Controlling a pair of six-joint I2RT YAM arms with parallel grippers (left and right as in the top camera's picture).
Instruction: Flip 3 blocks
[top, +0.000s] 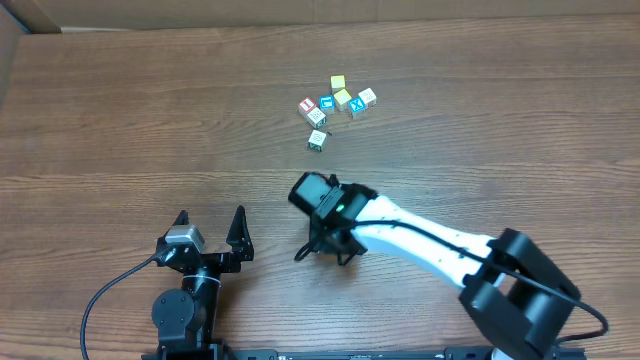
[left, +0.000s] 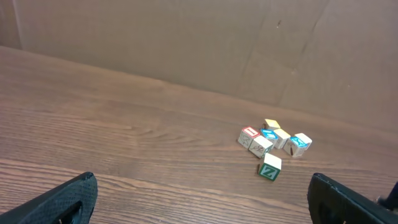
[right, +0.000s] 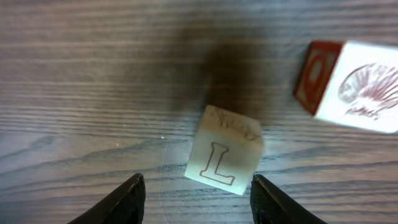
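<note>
On the brown wood-grain bench (right: 74, 74), the right tool (right: 196, 199) hangs released, jaws parted on nothing, and the pale cream wooden cube printed with a red L (right: 224, 155) lies free just ahead of it, slightly askew, off-centre toward one jaw.

**Robot manipulation test bench**

A bare wood-grain surface (top: 120, 110) backed by a plain cardboard wall (left: 186, 43). Two robot arms, left (top: 178, 308) and right (top: 420, 245), are mounted at its near edge. A black cable (top: 86, 322) trails from the left one. Small alphabet blocks (top: 317, 139) lie on the surface. The arrangement indicates a robotics lab rig, not a home or shop.
</note>
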